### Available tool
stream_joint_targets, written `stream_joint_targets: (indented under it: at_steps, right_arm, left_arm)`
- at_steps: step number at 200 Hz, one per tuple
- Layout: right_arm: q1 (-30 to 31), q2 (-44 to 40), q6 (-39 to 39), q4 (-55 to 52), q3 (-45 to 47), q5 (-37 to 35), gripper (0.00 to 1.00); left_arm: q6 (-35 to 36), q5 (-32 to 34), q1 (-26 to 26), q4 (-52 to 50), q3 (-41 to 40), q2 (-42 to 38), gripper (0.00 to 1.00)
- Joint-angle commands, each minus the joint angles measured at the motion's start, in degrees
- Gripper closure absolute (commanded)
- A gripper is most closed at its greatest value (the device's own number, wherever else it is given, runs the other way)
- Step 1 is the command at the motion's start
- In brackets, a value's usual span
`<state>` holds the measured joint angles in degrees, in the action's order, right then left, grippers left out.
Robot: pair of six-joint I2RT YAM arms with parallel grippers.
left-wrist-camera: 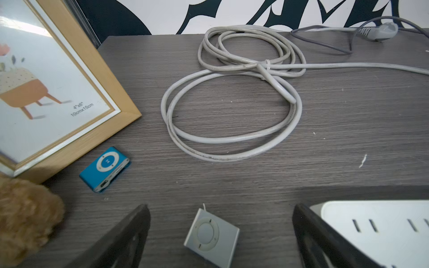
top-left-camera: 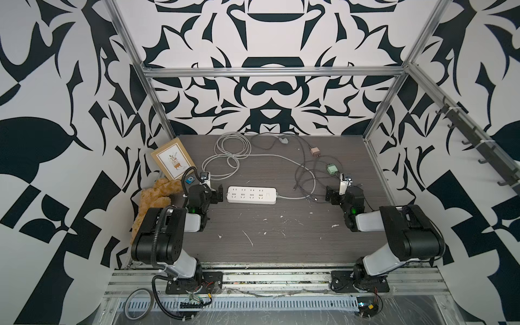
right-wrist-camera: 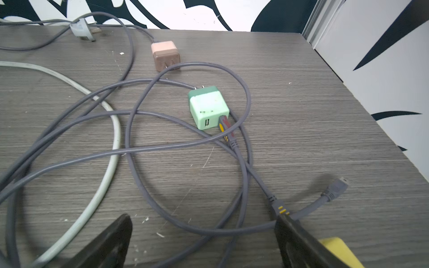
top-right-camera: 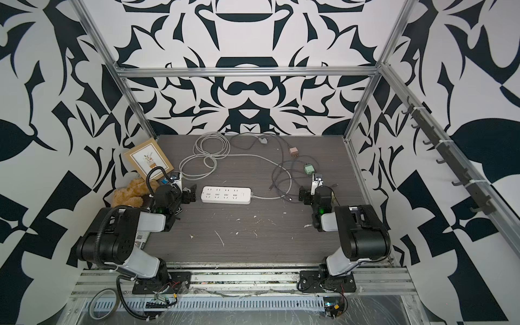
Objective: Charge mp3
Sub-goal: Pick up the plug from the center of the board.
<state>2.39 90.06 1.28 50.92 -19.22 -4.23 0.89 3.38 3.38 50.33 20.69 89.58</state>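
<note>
At the left side of the table [top-left-camera: 281,239], left of centre in a top view, you will find the mp3 [top-left-camera: 190,180] lying flat, just beside the lower corner of the picture frame [top-left-camera: 172,157], which stands tilted at the table's left edge. The left wrist view confirms the mp3 [left-wrist-camera: 105,169]: control ring up, port edge turned toward the camera, near the plush toy [left-wrist-camera: 25,215] but apart from it, and well clear of both fingers. The left gripper [left-wrist-camera: 220,206] hovers low with its jaws spread wide, holding nothing. A pale square player [left-wrist-camera: 212,236] lies on the table between the fingers, touched by neither. In a top view that gripper sits just beside the left end of the power strip [top-left-camera: 251,195], which lies sockets up at the centre of the frame. The strip's white cable [left-wrist-camera: 232,104] leaves its right end and runs back to a tied coil at the upper middle of the table. Right of centre, the right gripper [right-wrist-camera: 202,218] also stands with jaws wide apart and empty, above loose loops of grey cable [right-wrist-camera: 139,150]. Whether one finger touches a connector there, you cannot tell. A green charger [right-wrist-camera: 209,109] lies among the loops with a grey lead plugged in. A pink charger [right-wrist-camera: 165,54] lies beyond it toward the table's upper edge, and a yellow block [right-wrist-camera: 336,248] shows partly beside one finger.
</note>
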Motion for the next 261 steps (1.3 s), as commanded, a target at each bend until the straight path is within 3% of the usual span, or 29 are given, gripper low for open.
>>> stream_joint_targets:
  at_steps: [1, 182, 200, 209, 218, 230, 244, 261]
  right_arm:
    - [0.24, -1.21, -0.39, 1.11, -0.99, 0.3, 0.0]
    - [0.18, -1.07, -0.64, 1.44, -0.91, 0.54, 0.01]
    - [0.62, -5.3, -0.26, 1.97, 0.55, 0.01, 0.04]
    - [2.66, -14.95, 0.39, -8.29, 0.42, -3.71, 0.05]
    - [4.86, -26.42, 5.56, -31.31, -4.76, -10.42, 0.06]
    - [6.01, -36.92, 17.08, -57.88, -12.97, -13.26, 0.11]
    - [6.18, -44.79, 29.95, -81.94, -20.8, -10.03, 0.13]
    - [6.28, -50.21, 37.7, -97.54, -25.69, -2.38, 0.12]
  left_arm:
    - [-0.09, -0.61, -0.32, 1.88, 0.76, -0.03, 0.01]
    - [-0.09, -0.57, -0.3, 1.88, 0.76, -0.1, 0.01]
    - [0.81, -0.64, -0.08, 2.68, 0.04, -2.43, 0.01]
    - [2.15, -1.07, 1.22, -1.65, -0.53, -8.95, 0.01]
    - [1.72, -0.34, 2.94, -11.37, 0.39, -18.32, 0.01]
    - [-4.41, -4.44, 4.35, -31.67, 5.78, -30.85, 0.0]
    - [-12.5, -8.82, 6.73, -46.66, 12.09, -39.77, 0.01]
    - [-25.55, -6.67, 12.07, -60.38, 19.67, -44.53, 0.01]
